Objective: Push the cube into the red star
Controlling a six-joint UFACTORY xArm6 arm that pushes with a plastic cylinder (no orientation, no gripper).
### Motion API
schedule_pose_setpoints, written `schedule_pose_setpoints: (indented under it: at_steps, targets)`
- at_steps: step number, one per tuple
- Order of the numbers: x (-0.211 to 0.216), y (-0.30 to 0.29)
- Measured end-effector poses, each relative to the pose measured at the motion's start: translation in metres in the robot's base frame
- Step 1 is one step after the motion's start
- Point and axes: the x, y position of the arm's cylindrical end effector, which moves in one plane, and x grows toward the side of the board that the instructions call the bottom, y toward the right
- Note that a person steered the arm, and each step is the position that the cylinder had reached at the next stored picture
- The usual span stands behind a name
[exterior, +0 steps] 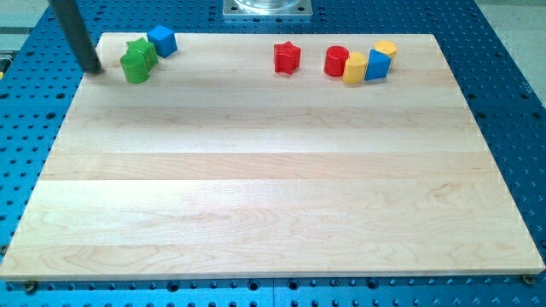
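Blue cube far left of red star

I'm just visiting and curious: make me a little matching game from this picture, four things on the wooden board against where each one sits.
Things:
1. blue cube
2. red star
3. my tip
4. red cylinder

Places:
A. at the board's left edge, left of the green blocks
B. just left of the yellow block
C. alone near the middle of the top edge
D. upper right of the green blocks

Pairs: 1-D, 2-C, 3-A, 4-B
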Motion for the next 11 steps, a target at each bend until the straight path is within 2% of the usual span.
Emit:
schedule_pose_setpoints:
  at_steps: [1, 2, 3, 4, 5, 6, 7, 8, 9, 10, 11]
  targets:
    - [0.012, 0.027]
    - [0.058, 0.12]
    - [0.052, 0.016]
    - [0.002, -0.02]
    - [-0.049, -0.002]
    - [-0.053, 0.05]
    - [-0.033, 0.151]
    - [0.021, 0.243]
    - [0.024, 0.21]
    - [0.01, 0.239]
    - [0.01, 0.298]
